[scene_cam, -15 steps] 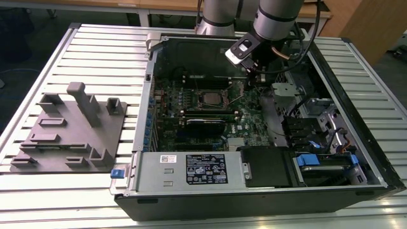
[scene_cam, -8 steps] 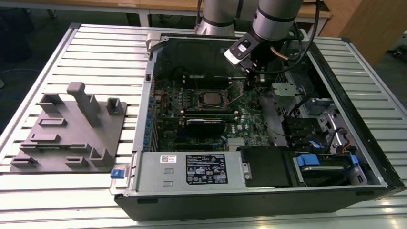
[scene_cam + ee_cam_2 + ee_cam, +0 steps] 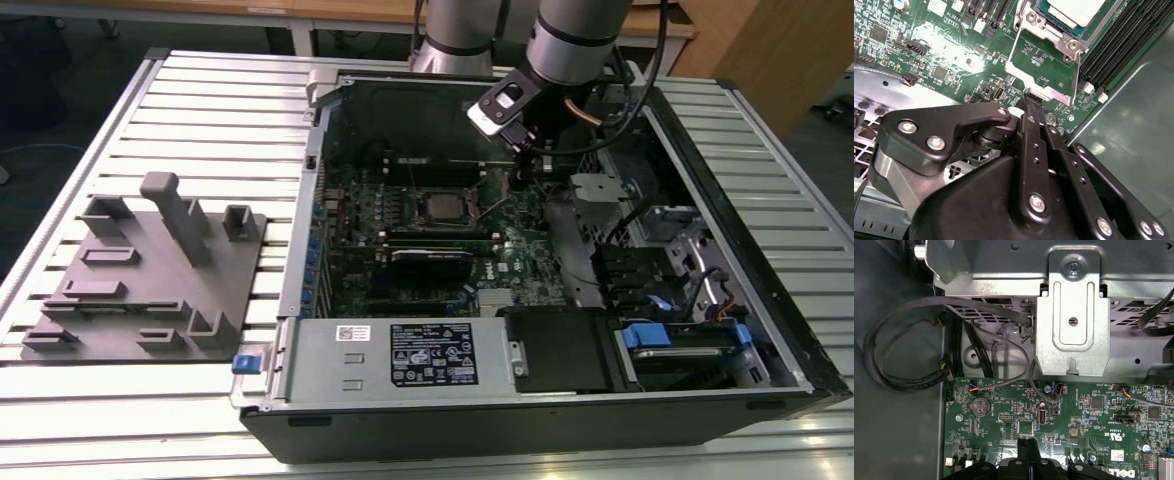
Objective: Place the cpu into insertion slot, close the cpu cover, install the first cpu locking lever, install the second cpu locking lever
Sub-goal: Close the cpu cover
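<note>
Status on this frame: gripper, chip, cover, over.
Gripper shut, tip at the cover's free edge. Chip seated in socket. Cover open, off the chip. Chip top bare.

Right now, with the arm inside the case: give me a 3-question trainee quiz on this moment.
1. True or false: the cpu sits in the insertion slot.
2. Pick one. The cpu cover is: A) shut flat over the chip; B) swung open, with the green board visible through its window; C) taken off and lying on the table.
3. Fill in: in the second wrist view, the tip of the end effector meets the edge tab of the ____.

Key: 1 true; 2 B; 3 cpu cover.
</note>
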Controlling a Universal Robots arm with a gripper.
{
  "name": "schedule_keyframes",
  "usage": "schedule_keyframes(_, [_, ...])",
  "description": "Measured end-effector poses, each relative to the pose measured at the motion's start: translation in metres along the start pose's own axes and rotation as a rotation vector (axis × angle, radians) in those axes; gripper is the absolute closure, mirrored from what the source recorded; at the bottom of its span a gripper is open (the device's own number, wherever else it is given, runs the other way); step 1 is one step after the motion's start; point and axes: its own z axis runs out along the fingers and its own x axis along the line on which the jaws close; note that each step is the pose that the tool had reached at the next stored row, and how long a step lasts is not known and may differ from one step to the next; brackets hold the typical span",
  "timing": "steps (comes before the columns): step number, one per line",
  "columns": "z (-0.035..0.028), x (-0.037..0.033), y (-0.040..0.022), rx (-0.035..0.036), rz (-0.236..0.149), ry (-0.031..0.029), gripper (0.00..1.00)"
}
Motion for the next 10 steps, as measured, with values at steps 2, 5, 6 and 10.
schedule_keyframes(2, [0.0000, 0.0000, -0.0001, 0.0000, 0.000, 0.0000, 0.89])
schedule_keyframes(5, [0.0000, 0.0000, -0.0015, 0.0000, 0.000, 0.0000, 0.89])
schedule_keyframes(6, [0.0000, 0.0000, -0.0020, 0.0000, 0.000, 0.0000, 0.89])
schedule_keyframes(10, [0.0001, 0.0000, -0.0035, 0.0001, 0.000, 0.0000, 0.89])
